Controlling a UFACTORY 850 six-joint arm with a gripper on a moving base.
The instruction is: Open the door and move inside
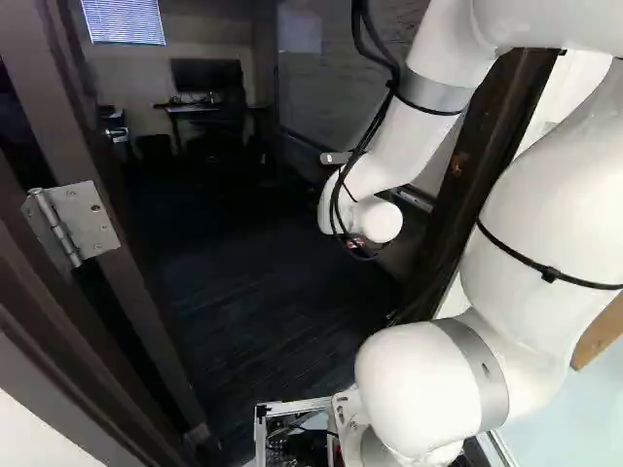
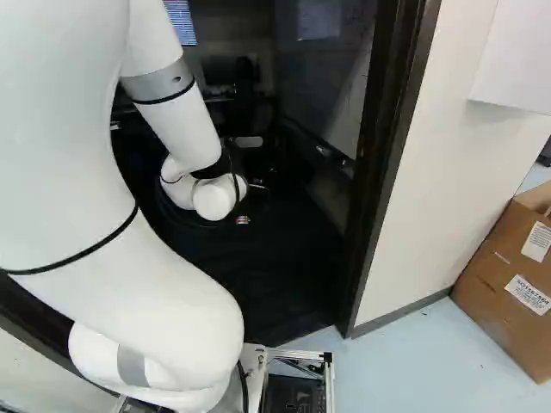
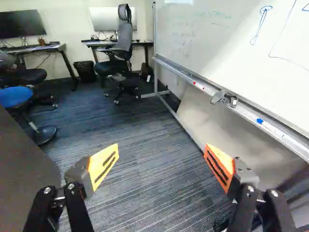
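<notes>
My pincer is spread wide, with nothing in its grip, beyond the dark door frame and over the striped carpet. The door stands open beside my yellow-looking pad, its hinge at the left of the left base view. A whiteboard lines my other side; ahead, an office chair stands near a bench
</notes>
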